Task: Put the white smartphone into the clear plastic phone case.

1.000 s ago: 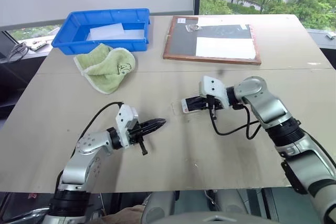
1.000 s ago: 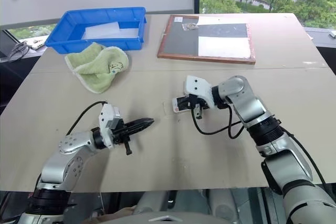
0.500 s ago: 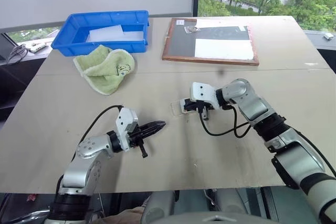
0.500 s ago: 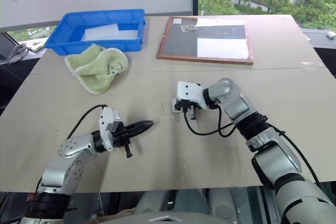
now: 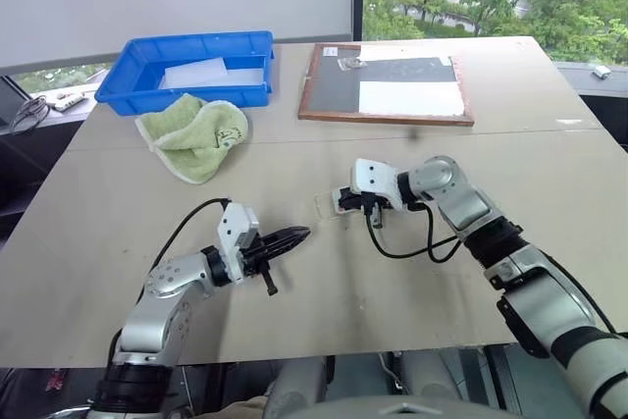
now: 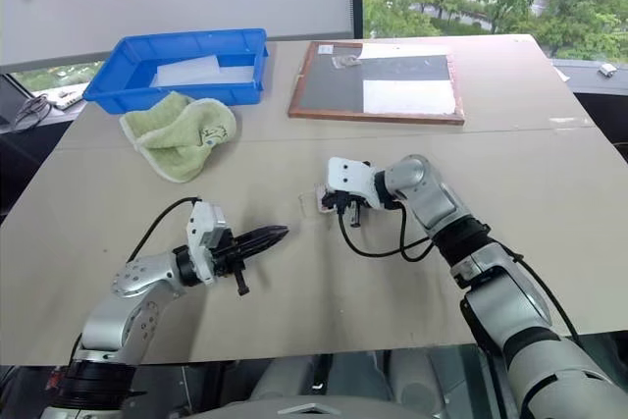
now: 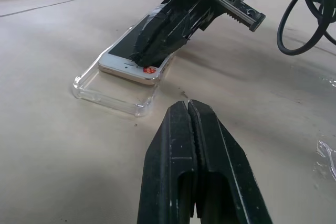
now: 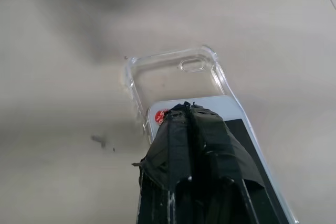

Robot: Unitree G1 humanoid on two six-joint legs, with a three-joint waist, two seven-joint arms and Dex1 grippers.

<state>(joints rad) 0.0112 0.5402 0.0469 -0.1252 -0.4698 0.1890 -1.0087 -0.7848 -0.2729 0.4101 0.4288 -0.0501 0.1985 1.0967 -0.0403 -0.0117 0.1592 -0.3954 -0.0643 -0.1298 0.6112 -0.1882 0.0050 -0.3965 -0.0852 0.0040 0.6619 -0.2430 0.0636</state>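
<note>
At mid-bench, the smartphone (image 7: 137,56) lies partly inside the phone case (image 7: 113,88), with a bin (image 5: 192,67) and cloth (image 5: 194,133) far left and a board (image 5: 388,84) far right.

My head's stereo pair looks down over the beige tabletop (image 5: 294,154); my wrist cameras sit low and close, both sharing the transparent phone-shaped plastic shell (image 7: 113,94).

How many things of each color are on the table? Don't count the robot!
Blue: 1, the bin
Green: 1, the towel
White: 1, the smartphone
Clear: 1, the phone case
Brown-framed: 1, the board
Total: 5
</note>
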